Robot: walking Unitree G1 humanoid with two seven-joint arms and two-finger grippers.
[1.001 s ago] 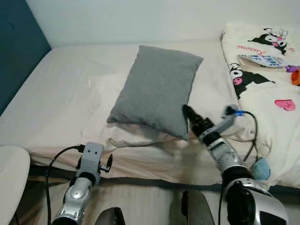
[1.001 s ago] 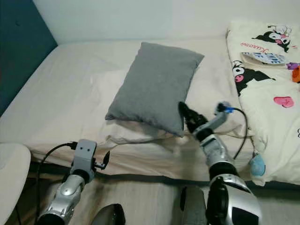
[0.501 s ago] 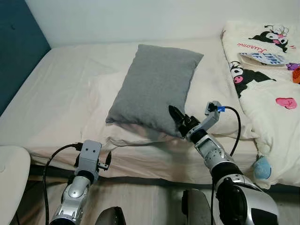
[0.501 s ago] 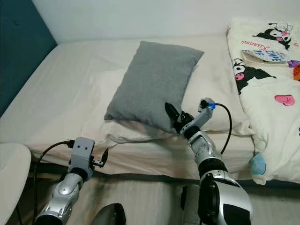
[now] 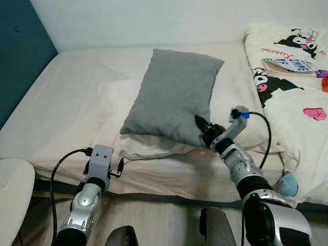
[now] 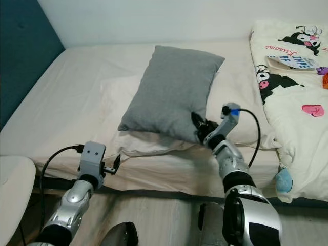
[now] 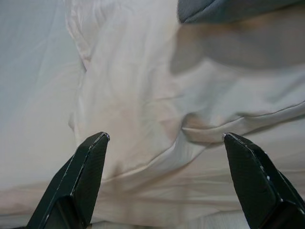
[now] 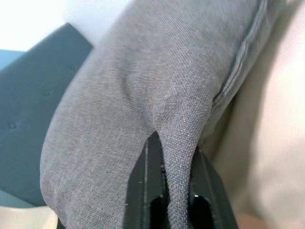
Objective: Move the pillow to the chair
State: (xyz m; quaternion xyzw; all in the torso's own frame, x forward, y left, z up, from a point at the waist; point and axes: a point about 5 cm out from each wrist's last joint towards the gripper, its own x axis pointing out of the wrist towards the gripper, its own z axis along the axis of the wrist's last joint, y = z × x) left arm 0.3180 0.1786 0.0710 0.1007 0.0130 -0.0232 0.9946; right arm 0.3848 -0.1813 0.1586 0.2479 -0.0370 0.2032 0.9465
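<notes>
A grey pillow [image 5: 171, 97] lies tilted on the bed, resting partly on a white pillow [image 5: 148, 146]. My right gripper [image 5: 201, 125] is at the grey pillow's near right corner. In the right wrist view the gripper [image 8: 174, 148] is shut, and its black fingers [image 8: 152, 176] pinch a fold of the grey fabric [image 8: 157, 86]. My left gripper [image 5: 105, 169] hovers low at the bed's front edge. It stands open [image 7: 164, 136] over the white sheet, holding nothing. A white rounded seat, probably the chair [image 5: 13, 195], is at the lower left.
A cartoon-print blanket [image 5: 287, 92] with a book [image 5: 289, 65] on it covers the bed's right side. A dark blue headboard [image 5: 20, 61] stands at the left. A small blue patch on the blanket shows at the bed's front right edge.
My right gripper was already at the grey pillow's near corner and has now closed on the fabric. The left arm has hardly moved.
</notes>
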